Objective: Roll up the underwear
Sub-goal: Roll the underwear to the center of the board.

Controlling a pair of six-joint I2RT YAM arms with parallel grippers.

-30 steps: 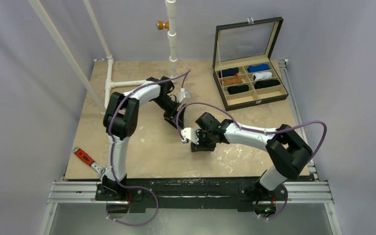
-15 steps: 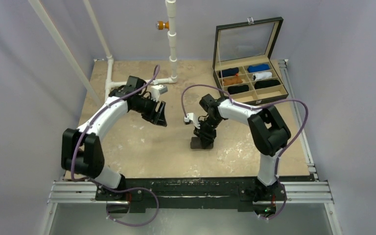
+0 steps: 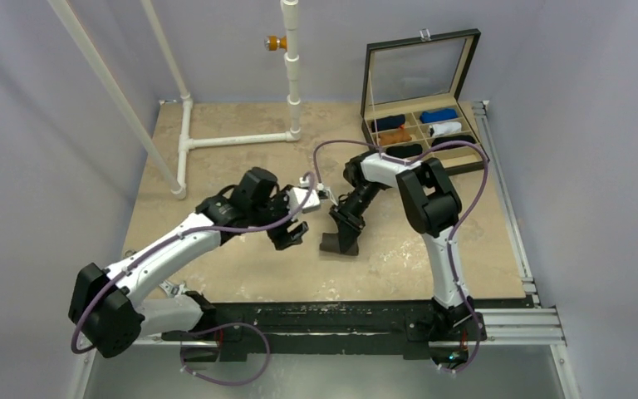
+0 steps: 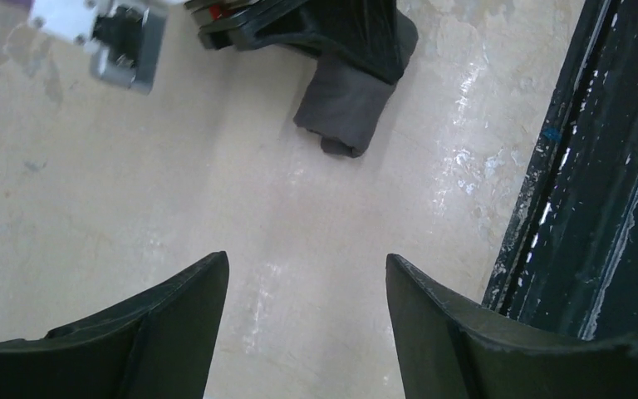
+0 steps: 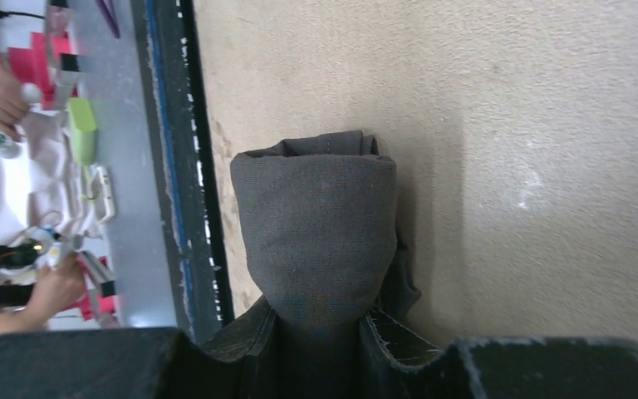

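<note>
Left claw (image 4: 306,291), spread, has swung to centre frame; right claw (image 5: 320,328) pinches the underwear (image 5: 316,216), rolled on the worktop (image 5: 507,125): seemingly nearly done.

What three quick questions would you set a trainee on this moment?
1. True or false: the left gripper is shut on the underwear.
2. The underwear is: A) spread flat; B) rolled into a bundle; C) draped over an arm.
3. Fill in: the open box stands at the far ___ corner of the table.

Key:
1. False. The left gripper is open and empty; the right gripper pinches the underwear.
2. B.
3. Right.
</note>
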